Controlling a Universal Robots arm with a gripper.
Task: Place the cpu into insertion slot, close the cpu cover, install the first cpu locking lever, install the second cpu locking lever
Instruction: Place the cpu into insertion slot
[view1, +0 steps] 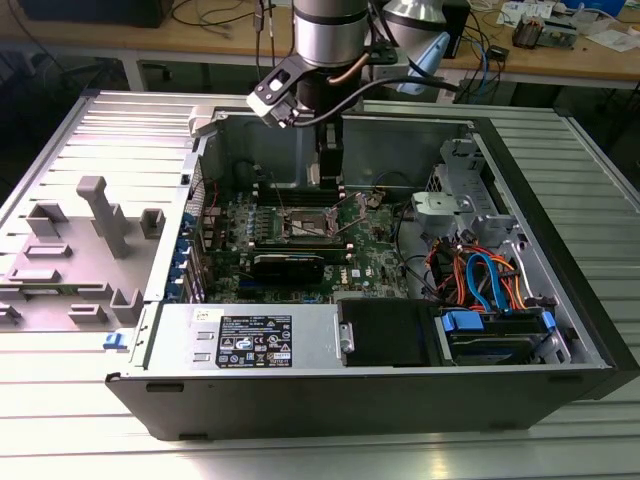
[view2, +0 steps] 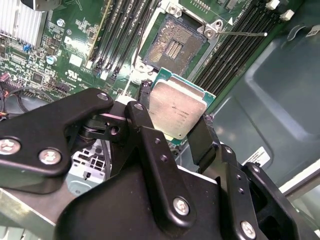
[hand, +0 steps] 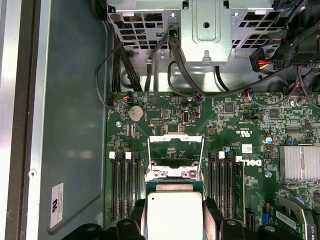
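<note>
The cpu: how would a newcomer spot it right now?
Look inside the open computer case, above the green motherboard, at the black claw. The cpu is the flat square pinched there; its silvery metal top sets it apart from the dark empty socket nearby.

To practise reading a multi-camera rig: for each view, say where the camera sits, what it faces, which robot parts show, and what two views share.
Exterior view: off the arm, looking down into the open computer case; the arm shows.
First wrist view: at the wrist, facing the motherboard; the gripper shows, shut on the cpu.
Second wrist view: at the wrist, looking past the gripper's black links to the open socket.
Shared: both wrist views show the cpu and gripper.
</note>
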